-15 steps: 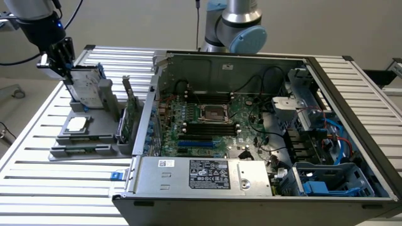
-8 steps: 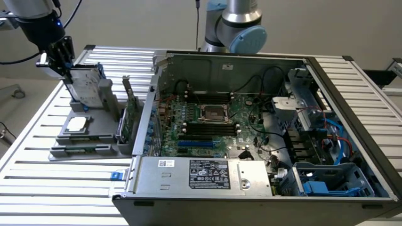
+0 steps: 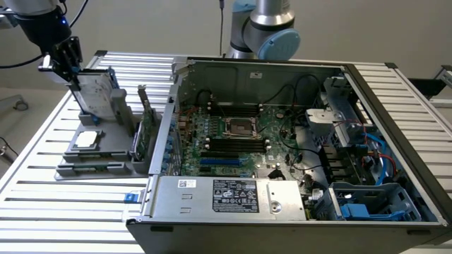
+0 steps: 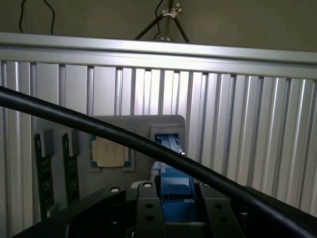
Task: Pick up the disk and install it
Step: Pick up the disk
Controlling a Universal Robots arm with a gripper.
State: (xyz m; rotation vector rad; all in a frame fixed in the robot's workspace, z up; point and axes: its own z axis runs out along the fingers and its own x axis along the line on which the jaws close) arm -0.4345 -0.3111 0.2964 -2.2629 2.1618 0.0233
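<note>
The disk [image 3: 99, 95], a silver-grey drive with a blue carrier edge, stands upright over the grey holder [image 3: 106, 153] at the exterior view's left. My gripper [image 3: 72, 73] comes down on its top edge and is shut on it. The wrist view looks down the blue carrier frame of the disk [image 4: 171, 144], held between my two black fingers [image 4: 148, 210], with the gripper [image 4: 177, 208] closed on both sides of it. The disk's lower end is at the holder's slot; I cannot tell if it still rests in it.
The holder also carries a square silver chip [image 3: 86, 139] and upright green cards [image 3: 145, 132]. The open computer case [image 3: 282, 153] fills the exterior view's middle and right, with a blue drive bay [image 3: 374, 203] in its near right corner. A black cable [image 4: 99, 126] crosses the wrist view.
</note>
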